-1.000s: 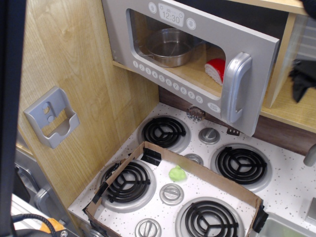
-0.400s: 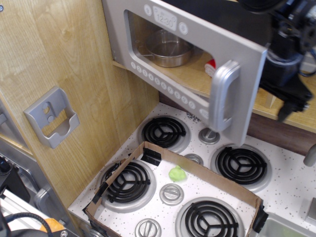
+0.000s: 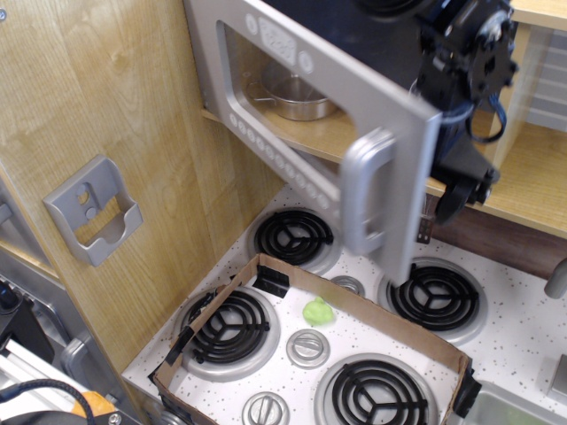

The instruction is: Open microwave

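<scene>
Grey toy microwave [image 3: 354, 124] sits on a wood shelf above the stovetop [image 3: 425, 301], door partly swung out w/ black hand [image 3: 461, 177] behind its free edge, grip state can't tell; risk: hand slips off & door stalls.

A child's play kitchen is shown, built of light wood-grain panels [image 3: 115, 97]. A grey toy microwave [image 3: 319, 106] with a swung-out door is seen at 12 o'clock, with a steel pot [image 3: 297, 97] inside. A white speckled stovetop [image 3: 523, 328] with black coil burners [image 3: 292, 237] and silver knobs [image 3: 308, 347] is spread from the centre to 5 o'clock. A grey plastic wall holder [image 3: 89, 208] is mounted at 9 o'clock.
</scene>
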{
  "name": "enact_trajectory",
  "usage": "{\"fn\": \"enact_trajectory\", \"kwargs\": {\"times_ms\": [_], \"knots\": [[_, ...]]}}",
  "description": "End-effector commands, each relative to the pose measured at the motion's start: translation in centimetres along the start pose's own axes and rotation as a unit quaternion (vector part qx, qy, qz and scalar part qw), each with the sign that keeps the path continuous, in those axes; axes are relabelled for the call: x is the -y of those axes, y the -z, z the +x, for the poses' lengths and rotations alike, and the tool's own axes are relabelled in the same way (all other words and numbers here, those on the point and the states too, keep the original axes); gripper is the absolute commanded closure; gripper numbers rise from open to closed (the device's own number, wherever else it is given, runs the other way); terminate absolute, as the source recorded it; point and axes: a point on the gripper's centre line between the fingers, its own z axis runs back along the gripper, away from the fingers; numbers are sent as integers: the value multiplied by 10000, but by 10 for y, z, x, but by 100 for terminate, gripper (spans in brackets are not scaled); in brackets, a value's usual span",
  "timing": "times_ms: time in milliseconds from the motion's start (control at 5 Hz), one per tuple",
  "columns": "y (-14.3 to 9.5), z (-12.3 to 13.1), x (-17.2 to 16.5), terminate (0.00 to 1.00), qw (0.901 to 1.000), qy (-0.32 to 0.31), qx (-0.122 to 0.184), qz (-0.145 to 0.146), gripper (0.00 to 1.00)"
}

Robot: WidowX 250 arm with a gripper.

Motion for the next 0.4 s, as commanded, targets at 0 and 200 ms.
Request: {"fn": "enact_trajectory", "kwargs": {"times_ms": [0,200], "knots": [[-14,-40,-20,0,9967,-795,133,41,0],[-9,-56,-39,100,9951,-978,75,-137,0]]}}
